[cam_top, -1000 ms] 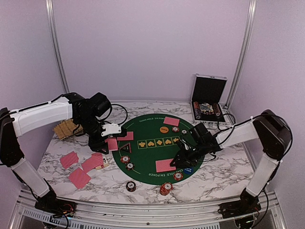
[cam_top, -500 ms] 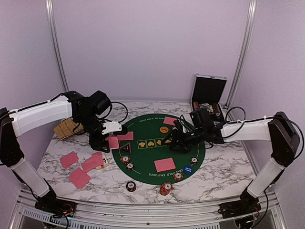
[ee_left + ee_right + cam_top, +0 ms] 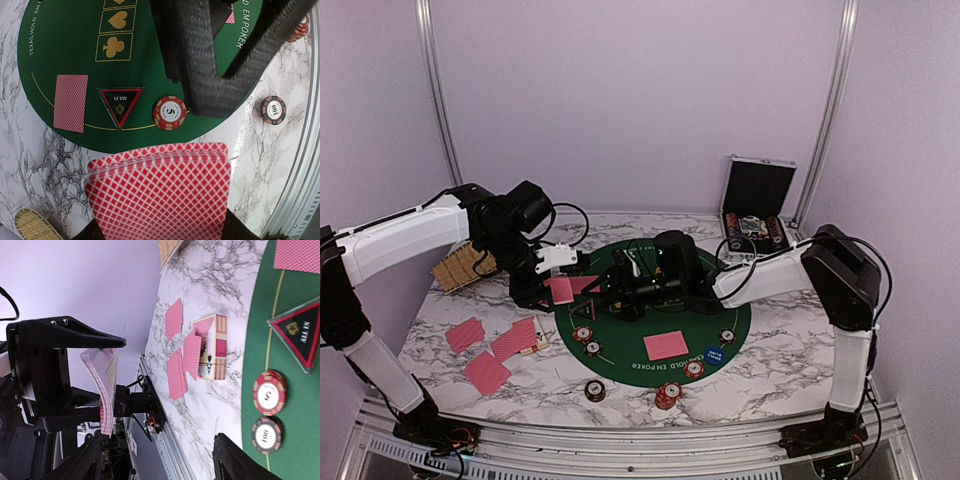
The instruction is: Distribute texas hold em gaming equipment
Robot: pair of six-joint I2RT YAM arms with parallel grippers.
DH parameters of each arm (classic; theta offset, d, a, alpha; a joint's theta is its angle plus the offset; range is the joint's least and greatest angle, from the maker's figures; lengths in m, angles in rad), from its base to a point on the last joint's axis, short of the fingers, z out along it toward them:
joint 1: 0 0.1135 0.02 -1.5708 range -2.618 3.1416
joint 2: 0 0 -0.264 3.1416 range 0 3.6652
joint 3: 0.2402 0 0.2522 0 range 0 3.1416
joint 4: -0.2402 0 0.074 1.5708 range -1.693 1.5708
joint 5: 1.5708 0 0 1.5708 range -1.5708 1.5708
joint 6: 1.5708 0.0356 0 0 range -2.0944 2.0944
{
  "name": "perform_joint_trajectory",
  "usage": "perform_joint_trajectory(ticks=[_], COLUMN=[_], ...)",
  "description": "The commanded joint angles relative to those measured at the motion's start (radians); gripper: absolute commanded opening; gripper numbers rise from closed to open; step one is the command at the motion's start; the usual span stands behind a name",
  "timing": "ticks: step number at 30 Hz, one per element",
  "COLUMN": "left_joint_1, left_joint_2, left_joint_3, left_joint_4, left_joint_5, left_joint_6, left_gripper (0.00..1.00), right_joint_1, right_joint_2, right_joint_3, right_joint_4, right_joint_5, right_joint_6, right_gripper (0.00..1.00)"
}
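As left pincer point(image 3: 161, 231) clamps cards point(image 3: 160, 190), right point(image 3: 159, 447) open

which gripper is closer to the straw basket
Left. The left gripper, shut on the deck of cards, is right of the straw basket in the top view; the right gripper is farther right, open over the green mat.

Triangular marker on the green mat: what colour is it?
The triangular marker is black with a red border; the left wrist view shows it best.
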Motion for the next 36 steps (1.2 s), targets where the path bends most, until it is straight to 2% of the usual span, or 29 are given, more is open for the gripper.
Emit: perform_joint_trajectory(ticks=[1, 7, 24, 36], left_joint_1=[0.0, -0.001, -0.002, -0.002], left_joint_2=[0.011, 0.015, 0.014, 0.004], left_joint_3=[0.019, 0.015, 0.01, 0.009], left_joint_4=[-0.036, -0.036, -0.036, -0.037], left_joint_5=[0.015, 0.018, 0.016, 0.029], left_joint_6=[-0.011, -0.012, -0.014, -0.014], left_gripper=[0.61, 0.61, 0.62, 0.62], right_joint_1=[0.035, 0.047, 0.089, 0.094], right_joint_2=[0.051, 0.099, 0.23, 0.285], right_joint_3=[0.088, 0.131, 0.32, 0.361], right_joint_4=[0.137, 0.168, 0.047, 0.016], right_joint_5=[-0.027, -0.027, -0.023, 0.017], right_joint_6=[0.089, 0.115, 0.078, 0.076], right_gripper=[0.75, 0.74, 0.71, 0.65])
